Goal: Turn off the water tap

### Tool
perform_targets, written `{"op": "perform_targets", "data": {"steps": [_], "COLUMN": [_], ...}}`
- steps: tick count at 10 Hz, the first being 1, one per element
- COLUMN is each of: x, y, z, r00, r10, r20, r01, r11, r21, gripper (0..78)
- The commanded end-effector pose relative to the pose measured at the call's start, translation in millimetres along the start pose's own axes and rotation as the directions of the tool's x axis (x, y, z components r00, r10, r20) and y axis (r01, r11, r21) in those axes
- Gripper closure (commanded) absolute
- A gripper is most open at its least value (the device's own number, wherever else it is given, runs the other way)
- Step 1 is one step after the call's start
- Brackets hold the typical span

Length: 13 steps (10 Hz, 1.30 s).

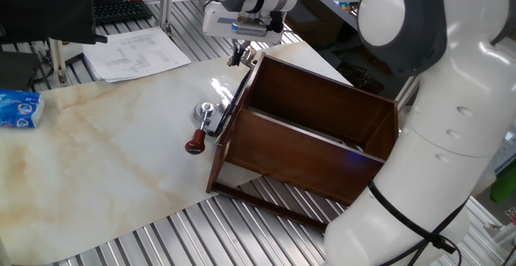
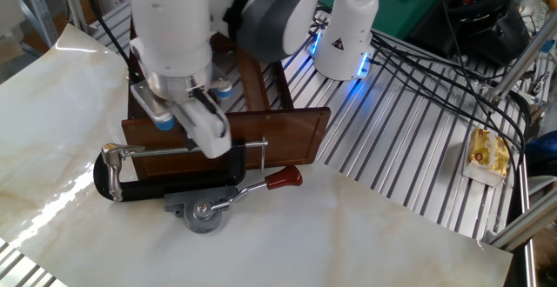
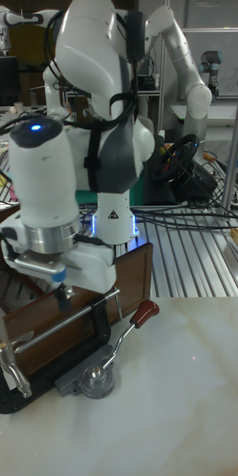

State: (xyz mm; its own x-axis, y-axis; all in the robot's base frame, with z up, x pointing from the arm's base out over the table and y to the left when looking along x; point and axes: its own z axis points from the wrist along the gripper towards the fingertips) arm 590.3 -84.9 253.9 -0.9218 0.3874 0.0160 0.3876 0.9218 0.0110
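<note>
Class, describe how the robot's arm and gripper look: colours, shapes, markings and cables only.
The arm is glossy white with rounded segments and dark grey joints; black cables run along it. A blue light glows on its base. The gripper has a white body, blue accents and small dark fingers.

We reach across with our single white arm, its big rounded joints stacked at the right in one fixed view and the last link bent down. Our hand [image 2: 196, 130] points downward off a silver wrist ring, its white body tilted. In the tall fixed view our hand [image 3: 62, 291] shows blue-trimmed dark fingertips [image 3: 60, 280] close together; they are fully closed. In one fixed view our hand [image 1: 237, 55] hangs low.
</note>
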Motion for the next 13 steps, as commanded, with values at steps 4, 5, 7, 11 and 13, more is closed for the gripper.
{"op": "perform_targets", "data": {"steps": [4,5,7,11,13], "x": [-30.7,-34.7,-40.9,-47.6,-52.8], "y": [-19.9,-19.5,-19.3,-26.8,-35.7], "z": [4.4,2.4,0.6,8.1,13.2], "r00": [0.996,0.996,0.995,0.99,0.99], "r10": [0.088,0.091,0.098,0.132,0.131], "r20": [0.0,-0.002,-0.008,-0.041,-0.05], "r01": [-0.088,-0.091,-0.098,-0.129,-0.126], "r11": [0.996,0.995,0.994,0.988,0.988], "r21": [0.031,0.037,0.044,0.08,0.092], "gripper": [77.6,77.6,77.6,77.6,77.6]}}
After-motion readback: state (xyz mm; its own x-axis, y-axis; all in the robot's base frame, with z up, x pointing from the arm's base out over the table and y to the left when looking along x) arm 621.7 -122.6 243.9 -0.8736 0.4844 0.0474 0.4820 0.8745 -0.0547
